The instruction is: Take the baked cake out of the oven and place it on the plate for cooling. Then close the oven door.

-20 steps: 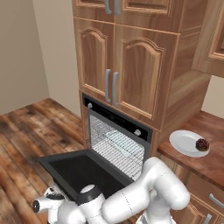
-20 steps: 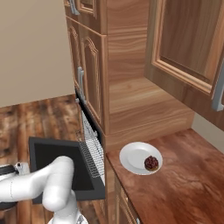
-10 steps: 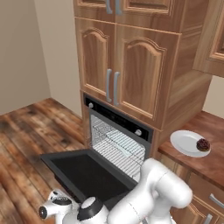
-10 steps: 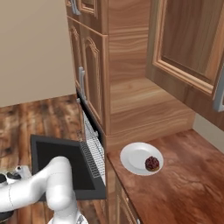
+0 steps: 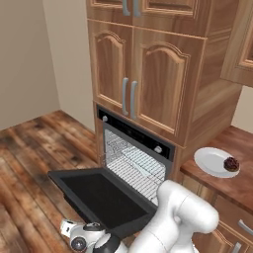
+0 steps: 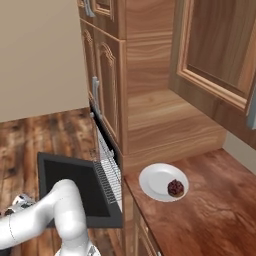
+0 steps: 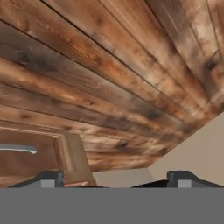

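left base view: the oven [image 5: 136,158] sits in wooden cabinetry [image 5: 148,74], black control strip with two small silver knobs above the cavity, wire racks [image 5: 133,165] visible inside. the oven door [image 5: 101,197] hangs open, roughly level, hinged at its lower edge and reaching out over the plank floor [image 5: 29,163]. my arm [image 5: 173,222] bends down in front of the door's near edge, and my hand is low, just beyond that edge near the floor. the plate [image 5: 212,162] rests on the wooden counter [image 5: 237,183] to the right of the oven, with the baked cake [image 5: 231,164] on its right part.

right base view: oven door open, racks seen edge-on. plate [image 6: 157,179] lies on the counter [image 6: 210,210], near its left edge beside the oven; cake [image 6: 175,187] sits on the plate's near-right part. my arm [image 6: 60,210] crosses over the door toward the lower left.

hand view: my gripper [image 7: 116,177] shows its two dark finger tips [image 7: 48,177] far apart, jaws wide, nothing between them. beyond them are floor planks [image 7: 109,70], a wooden cabinet panel with a silver handle [image 7: 17,149] at the left, and a beige wall [image 7: 197,153] at the right.
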